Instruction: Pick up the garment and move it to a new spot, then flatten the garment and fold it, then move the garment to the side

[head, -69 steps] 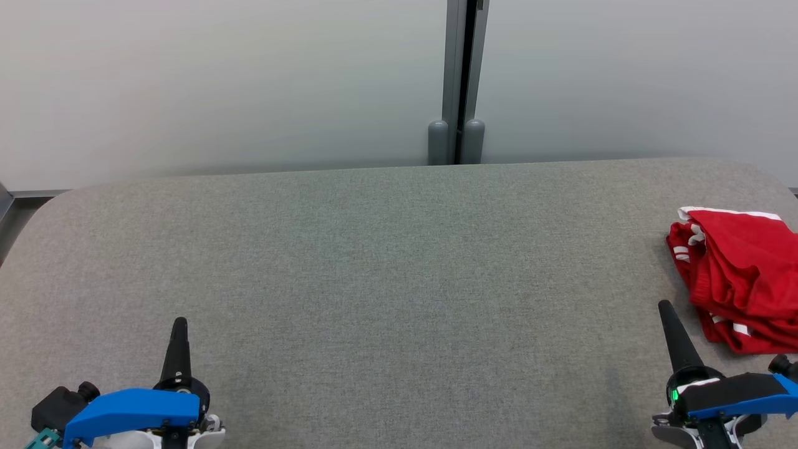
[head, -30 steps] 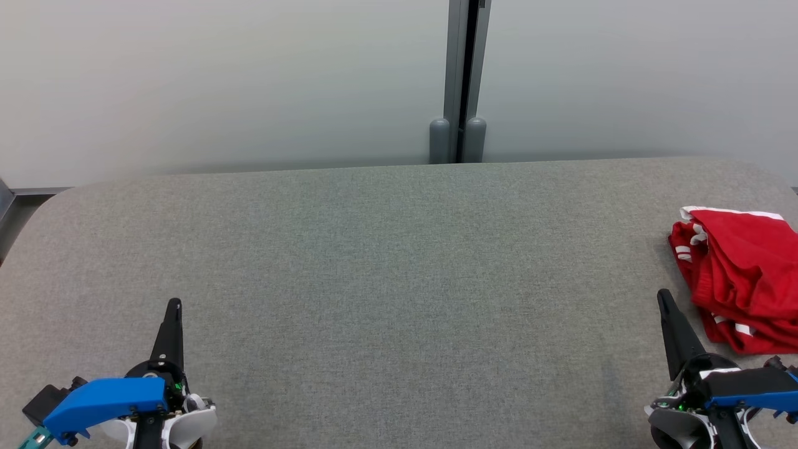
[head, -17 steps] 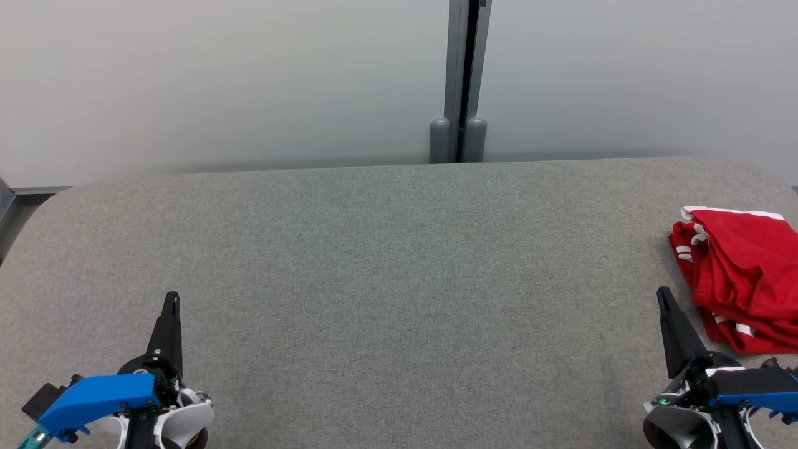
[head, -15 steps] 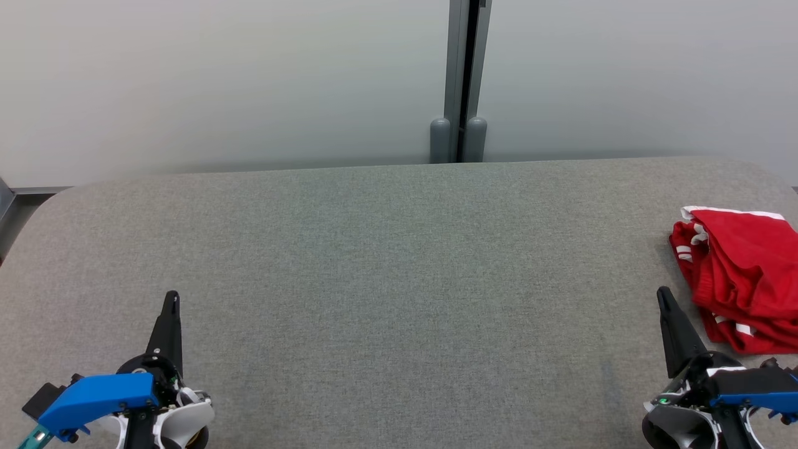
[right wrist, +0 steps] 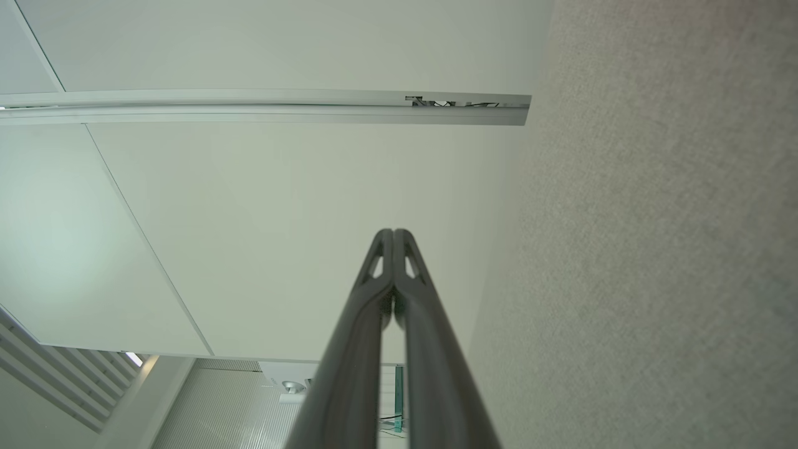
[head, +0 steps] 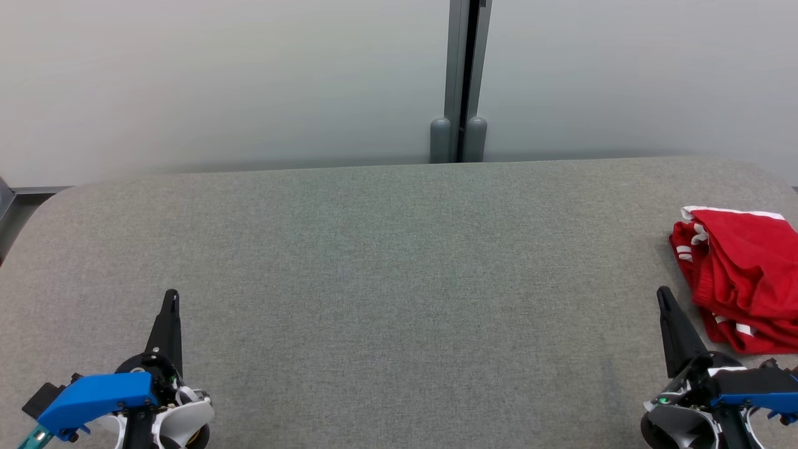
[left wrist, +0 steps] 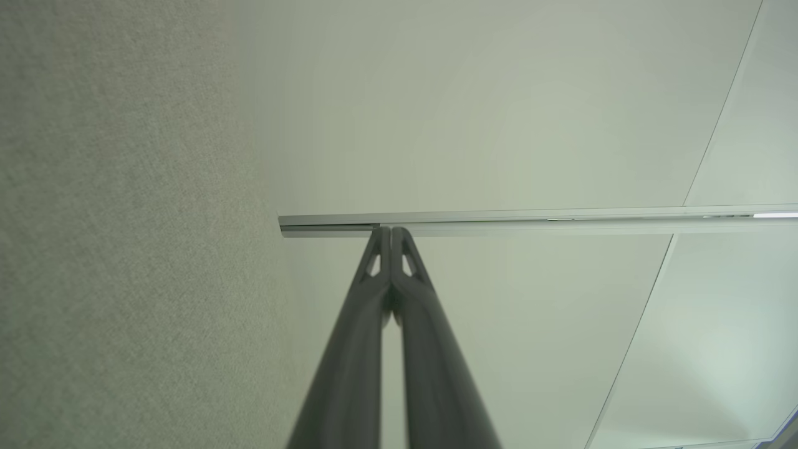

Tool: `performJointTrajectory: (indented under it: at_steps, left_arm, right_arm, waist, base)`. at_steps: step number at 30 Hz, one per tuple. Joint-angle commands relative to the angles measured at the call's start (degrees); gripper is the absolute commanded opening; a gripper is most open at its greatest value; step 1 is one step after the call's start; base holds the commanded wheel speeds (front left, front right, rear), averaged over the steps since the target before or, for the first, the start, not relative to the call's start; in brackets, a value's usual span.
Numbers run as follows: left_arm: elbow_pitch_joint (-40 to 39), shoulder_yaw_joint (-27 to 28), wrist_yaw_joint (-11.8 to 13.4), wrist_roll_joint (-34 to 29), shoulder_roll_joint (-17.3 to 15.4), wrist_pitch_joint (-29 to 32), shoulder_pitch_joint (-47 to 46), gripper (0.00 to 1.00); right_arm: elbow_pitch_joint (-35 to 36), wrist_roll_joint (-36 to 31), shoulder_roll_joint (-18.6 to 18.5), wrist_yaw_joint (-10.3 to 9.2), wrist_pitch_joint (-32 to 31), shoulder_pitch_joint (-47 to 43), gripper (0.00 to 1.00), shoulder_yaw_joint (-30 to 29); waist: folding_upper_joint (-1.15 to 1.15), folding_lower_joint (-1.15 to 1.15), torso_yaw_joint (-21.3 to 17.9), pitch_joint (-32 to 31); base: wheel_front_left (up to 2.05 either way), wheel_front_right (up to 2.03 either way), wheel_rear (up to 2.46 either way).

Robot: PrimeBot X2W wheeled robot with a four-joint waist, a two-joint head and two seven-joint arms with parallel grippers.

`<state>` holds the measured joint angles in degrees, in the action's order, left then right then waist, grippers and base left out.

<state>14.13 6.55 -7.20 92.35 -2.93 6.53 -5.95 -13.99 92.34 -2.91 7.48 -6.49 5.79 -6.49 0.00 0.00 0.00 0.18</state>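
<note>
Folded red white-striped cloth garment [head: 742, 274] is lying aside at right edge of grey felt table [head: 399, 262] | left gripper [head: 171, 295], right gripper [head: 663, 293] clenched, empty: work looks done.

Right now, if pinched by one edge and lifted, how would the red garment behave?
Likely floppy: the garment lies in soft creased layers, so it would probably drape and unfold. Looks thin, so probably light. Pushed, it may bunch on the textured table.

The table [head: 374, 249] wears coarse, matt grey fabric — the garment [head: 748, 268] is soft red cloth, the wall [head: 218, 81] smooth
</note>
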Motion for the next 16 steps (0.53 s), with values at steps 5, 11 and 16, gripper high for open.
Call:
performJointTrajectory:
  at_steps: [5, 11, 16]
  left_arm:
    - [-0.25, 0.11, -0.52, 0.11, 0.12, 0.23, -0.54, 0.00]
    - [-0.25, 0.10, -0.52, 0.11, 0.12, 0.23, -0.54, 0.00]
    - [-0.25, 0.10, -0.52, 0.12, 0.13, 0.23, -0.54, 0.00]
  right_arm:
    - [-0.12, 0.14, 0.08, 0.02, -0.18, 0.83, 0.00, -0.13]
    - [-0.11, 0.14, 0.08, 0.02, -0.18, 0.83, 0.00, -0.12]
    - [-0.11, 0.14, 0.08, 0.02, -0.18, 0.82, 0.00, -0.12]
  waist:
    - [0.00, 0.00, 0.00, 0.00]
    - [0.00, 0.00, 0.00, 0.00]
    - [0.00, 0.00, 0.00, 0.00]
  base:
    - [0.00, 0.00, 0.00]
    - [0.00, 0.00, 0.00]
    - [0.00, 0.00, 0.00]
